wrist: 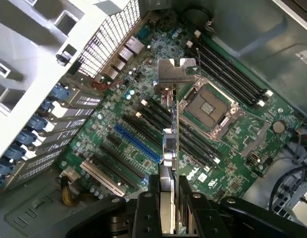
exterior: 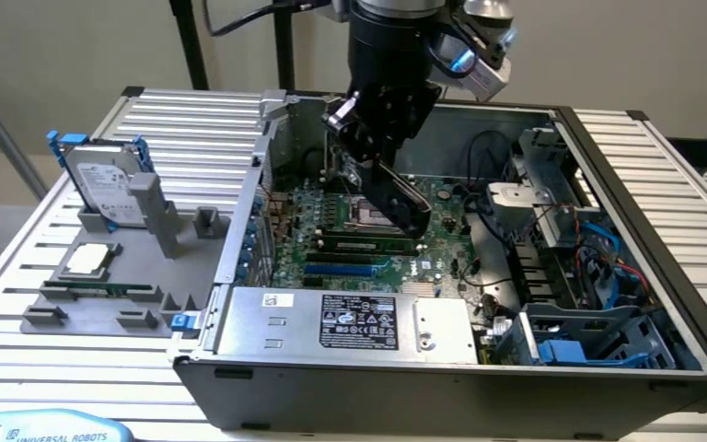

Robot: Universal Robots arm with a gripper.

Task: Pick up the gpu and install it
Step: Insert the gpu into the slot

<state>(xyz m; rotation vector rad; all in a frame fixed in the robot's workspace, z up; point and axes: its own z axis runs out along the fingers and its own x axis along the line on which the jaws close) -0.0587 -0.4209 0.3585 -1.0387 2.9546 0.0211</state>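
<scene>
Slatted metal worktop (exterior: 648,166) carries an open dark grey computer case (exterior: 452,396), lying on its side. A black robot arm (exterior: 390,46) reaches down into it. A green motherboard (wrist: 143,84) covers the case floor, and a silver power supply box with a black label (exterior: 341,322) sits at the near edge. On the exterior view's left, a grey plastic fixture (exterior: 96,308) holds a silver hard drive in a blue frame (exterior: 102,189) upright. The gpu (exterior: 397,198) (wrist: 174,129), a thin flat card with a silver metal bracket (wrist: 177,69), hangs tilted over the motherboard near the square CPU socket (wrist: 208,106), beside the blue expansion slot (wrist: 138,144); contact with the board unclear. The black claw (exterior: 360,152) (wrist: 168,203) is clamped narrow on the card's edge, with fingers (wrist: 143,208) on both sides.
</scene>
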